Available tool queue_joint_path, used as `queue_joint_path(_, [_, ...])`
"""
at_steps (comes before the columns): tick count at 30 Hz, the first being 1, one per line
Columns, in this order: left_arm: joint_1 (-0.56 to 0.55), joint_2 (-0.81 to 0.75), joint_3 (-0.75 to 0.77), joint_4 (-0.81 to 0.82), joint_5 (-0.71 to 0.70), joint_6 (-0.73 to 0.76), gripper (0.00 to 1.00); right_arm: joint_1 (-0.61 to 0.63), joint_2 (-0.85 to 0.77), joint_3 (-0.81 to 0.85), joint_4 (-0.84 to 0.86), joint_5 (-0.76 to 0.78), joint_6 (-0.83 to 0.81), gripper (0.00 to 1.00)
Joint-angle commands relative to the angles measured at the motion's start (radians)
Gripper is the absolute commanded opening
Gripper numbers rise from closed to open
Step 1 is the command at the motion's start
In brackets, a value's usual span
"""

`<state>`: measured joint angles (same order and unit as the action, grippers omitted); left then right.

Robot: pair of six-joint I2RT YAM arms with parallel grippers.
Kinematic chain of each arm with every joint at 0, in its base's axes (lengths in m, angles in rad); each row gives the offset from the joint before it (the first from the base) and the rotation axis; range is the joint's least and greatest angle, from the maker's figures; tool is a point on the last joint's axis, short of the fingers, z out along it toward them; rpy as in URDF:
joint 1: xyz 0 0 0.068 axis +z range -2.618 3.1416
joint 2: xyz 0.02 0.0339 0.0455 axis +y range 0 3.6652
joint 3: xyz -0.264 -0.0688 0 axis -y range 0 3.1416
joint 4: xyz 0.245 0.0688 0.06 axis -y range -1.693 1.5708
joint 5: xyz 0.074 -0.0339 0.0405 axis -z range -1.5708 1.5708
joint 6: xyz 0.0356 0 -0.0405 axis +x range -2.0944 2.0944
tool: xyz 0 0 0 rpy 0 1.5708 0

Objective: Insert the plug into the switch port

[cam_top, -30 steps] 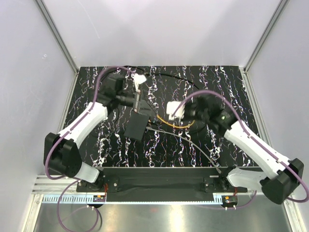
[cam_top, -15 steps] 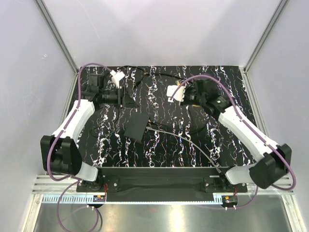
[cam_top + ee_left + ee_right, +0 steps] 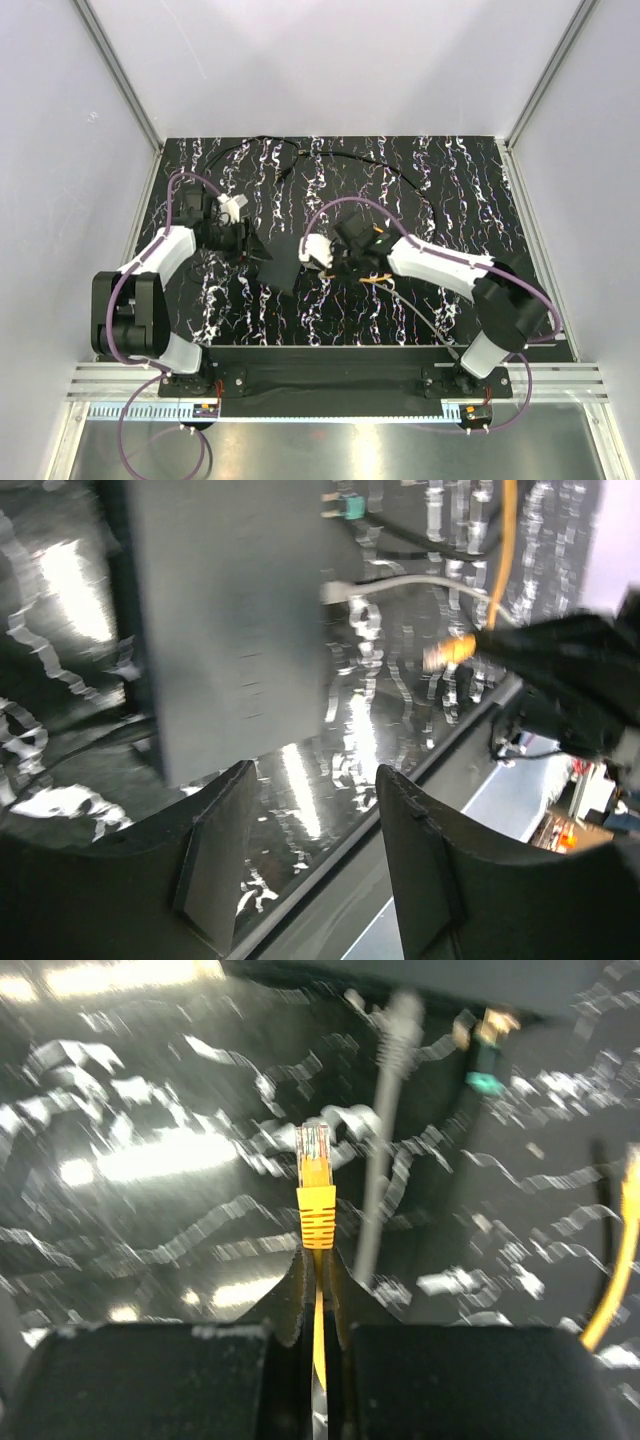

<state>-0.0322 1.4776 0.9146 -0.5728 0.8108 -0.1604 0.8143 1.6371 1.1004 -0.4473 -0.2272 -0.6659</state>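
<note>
The switch is a flat matte-black box lying left of the table's middle; it also shows in the left wrist view. A grey cable and a green-tipped plug sit in ports along its right edge. My right gripper is shut on the yellow cable just behind its yellow plug, which points at that edge a short way off. The plug also shows in the left wrist view. My left gripper is open and empty at the box's far-left corner.
A thin black cord loops across the far part of the marbled black table. The yellow cable curls back toward the far side, and the grey cable trails toward the near right. A black rail runs along the near edge.
My right gripper has swung from the far middle toward me and left, bringing the yellow plug near the box's right edge. My left gripper has moved nearer, down to the box's far-left corner.
</note>
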Motion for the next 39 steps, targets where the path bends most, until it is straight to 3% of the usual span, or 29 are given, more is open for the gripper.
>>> queue_joint_path(1, [0.025, 0.027, -0.023, 0.039, -0.055, 0.028, 0.56, 0.058, 0.056, -0.001, 0.139, 0.034, 0.166, 0.0])
queue_joint_path(9, [0.031, 0.092, -0.026, 0.073, -0.081, 0.01, 0.58, 0.114, 0.184, 0.027, 0.266, 0.103, 0.307, 0.0])
queue_joint_path(19, [0.031, 0.159, -0.046, 0.12, -0.075, -0.025, 0.58, 0.141, 0.204, -0.02, 0.473, 0.178, 0.373, 0.0])
queue_joint_path(39, [0.031, 0.204, -0.056, 0.126, -0.071, -0.034, 0.57, 0.141, 0.181, -0.017, 0.51, 0.158, 0.387, 0.0])
